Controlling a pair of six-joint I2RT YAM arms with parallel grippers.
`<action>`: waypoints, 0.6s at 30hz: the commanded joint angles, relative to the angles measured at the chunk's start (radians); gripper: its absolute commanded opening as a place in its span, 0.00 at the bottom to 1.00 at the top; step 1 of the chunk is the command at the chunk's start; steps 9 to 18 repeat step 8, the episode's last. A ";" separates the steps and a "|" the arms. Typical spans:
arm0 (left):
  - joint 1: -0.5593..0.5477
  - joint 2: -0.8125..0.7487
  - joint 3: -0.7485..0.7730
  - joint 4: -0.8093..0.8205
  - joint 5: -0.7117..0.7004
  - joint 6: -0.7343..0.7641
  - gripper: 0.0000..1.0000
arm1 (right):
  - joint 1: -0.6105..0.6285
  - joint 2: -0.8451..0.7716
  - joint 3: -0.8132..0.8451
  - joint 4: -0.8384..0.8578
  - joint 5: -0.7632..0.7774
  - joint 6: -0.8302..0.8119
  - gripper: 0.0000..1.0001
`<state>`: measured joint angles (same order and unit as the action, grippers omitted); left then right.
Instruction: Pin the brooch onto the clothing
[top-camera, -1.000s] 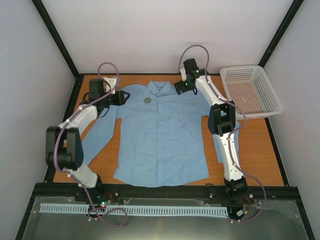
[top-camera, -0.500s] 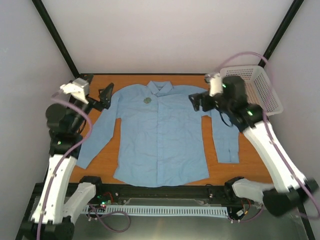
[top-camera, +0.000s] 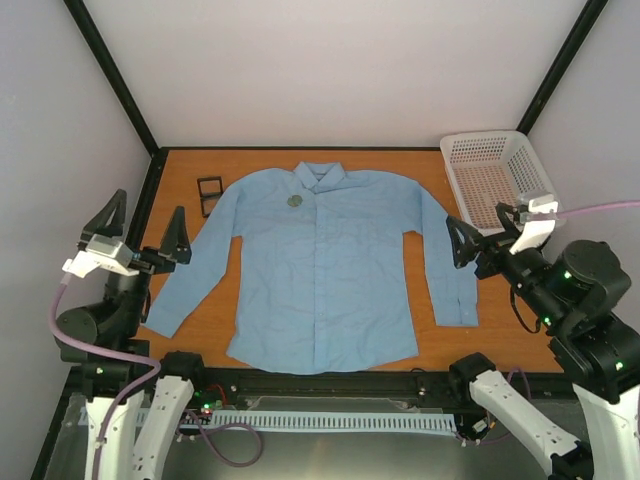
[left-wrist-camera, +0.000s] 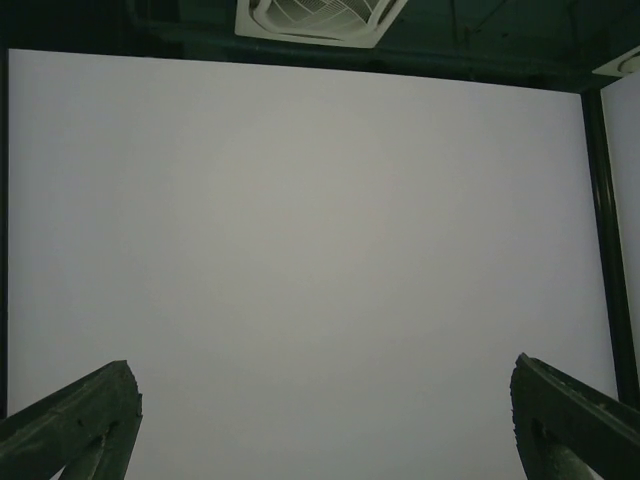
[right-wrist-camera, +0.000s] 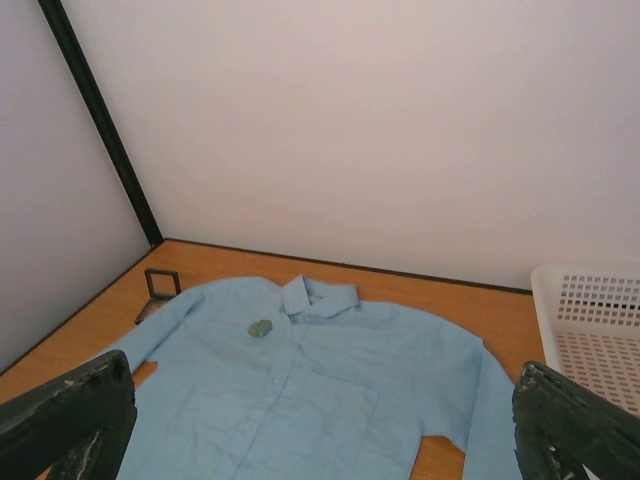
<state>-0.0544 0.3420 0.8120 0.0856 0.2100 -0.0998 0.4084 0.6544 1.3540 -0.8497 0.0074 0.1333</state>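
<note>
Brooch (top-camera: 295, 200) lies on shirt (top-camera: 330, 280), away from right hand (top-camera: 482, 232).

The orange-brown counter (top-camera: 205, 322) is carrying a light blue shirt (top-camera: 320, 280) lying flat (sleeves spread), a small black box (top-camera: 210, 195) sitting beside its shoulder, and a white mesh basket (top-camera: 480, 150) resting far right.
</note>
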 joint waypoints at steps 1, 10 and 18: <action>0.005 0.005 0.020 -0.067 -0.046 -0.005 1.00 | 0.001 -0.015 0.014 0.000 0.004 0.040 1.00; 0.005 0.017 0.035 -0.093 -0.032 0.000 1.00 | 0.001 -0.048 -0.026 0.010 0.121 0.091 1.00; 0.005 0.017 0.035 -0.093 -0.032 0.000 1.00 | 0.001 -0.048 -0.026 0.010 0.121 0.091 1.00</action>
